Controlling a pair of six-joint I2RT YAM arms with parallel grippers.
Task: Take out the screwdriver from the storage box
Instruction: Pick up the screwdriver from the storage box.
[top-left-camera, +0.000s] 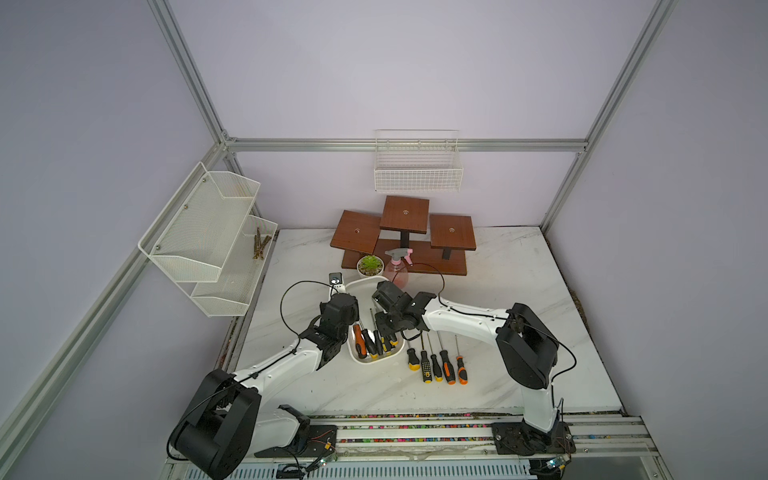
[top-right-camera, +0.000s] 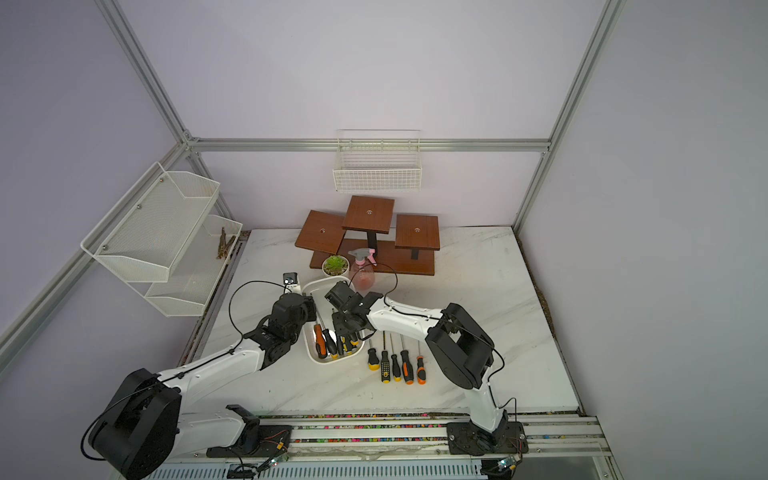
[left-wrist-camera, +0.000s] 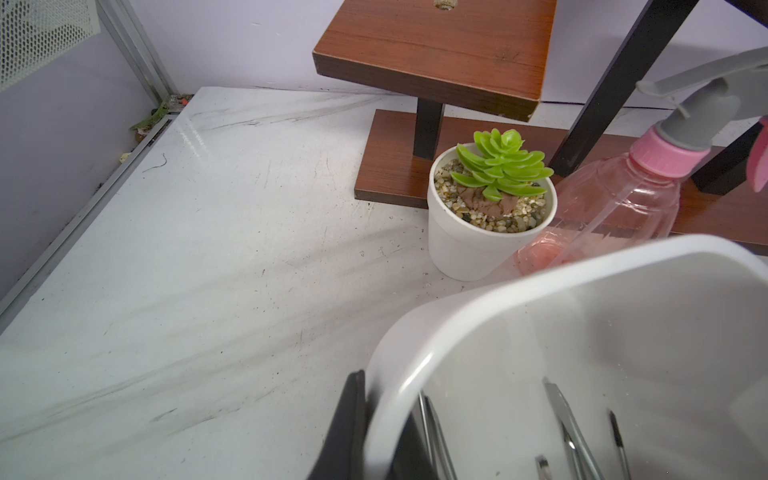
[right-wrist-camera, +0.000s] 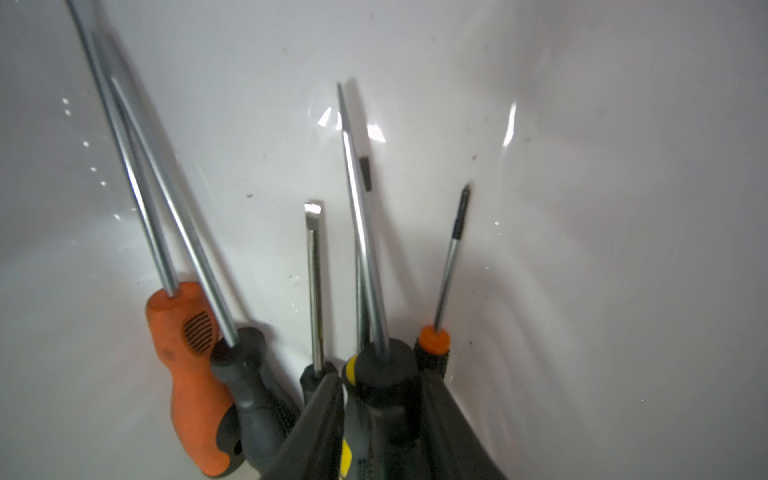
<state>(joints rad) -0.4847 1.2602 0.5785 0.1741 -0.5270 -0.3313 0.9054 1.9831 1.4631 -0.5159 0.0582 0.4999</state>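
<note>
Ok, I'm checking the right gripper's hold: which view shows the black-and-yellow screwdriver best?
Right wrist view: the black-and-yellow screwdriver fills the foreground, handle between the fingers of the right gripper. In both top views it is tiny, largely hidden under that gripper in the storage box. The left wrist view shows only unidentifiable bare shafts.
</note>
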